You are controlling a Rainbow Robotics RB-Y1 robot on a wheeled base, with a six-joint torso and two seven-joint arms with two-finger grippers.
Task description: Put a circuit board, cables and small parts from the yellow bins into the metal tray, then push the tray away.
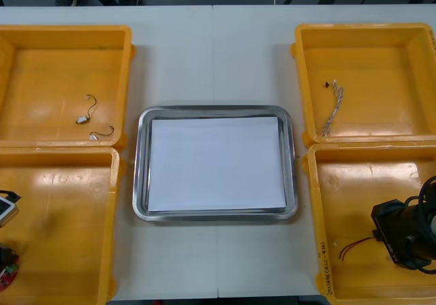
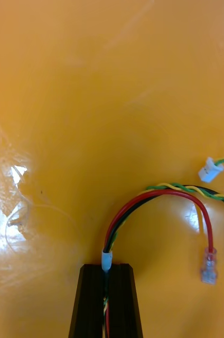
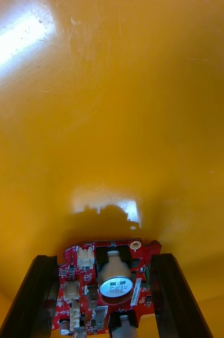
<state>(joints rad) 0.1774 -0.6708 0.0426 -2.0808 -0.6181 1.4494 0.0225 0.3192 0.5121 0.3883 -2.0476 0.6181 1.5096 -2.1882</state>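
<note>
Yellow bins (image 1: 312, 216): right pincer (image 2: 106, 268) clamps cable (image 2: 159, 193) lengthwise; left pincer (image 3: 102, 259) open around circuit board (image 3: 83, 274).

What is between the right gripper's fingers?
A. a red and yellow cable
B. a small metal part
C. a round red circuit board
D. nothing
A: the right gripper is shut on the red and yellow cable, which arches out above its fingertips; the left gripper is open around the circuit board.

Left gripper (image 3: 104, 260) open around circuit board (image 3: 112, 285), right gripper (image 2: 106, 267) pinching red and yellow cable (image 2: 159, 193)
</note>
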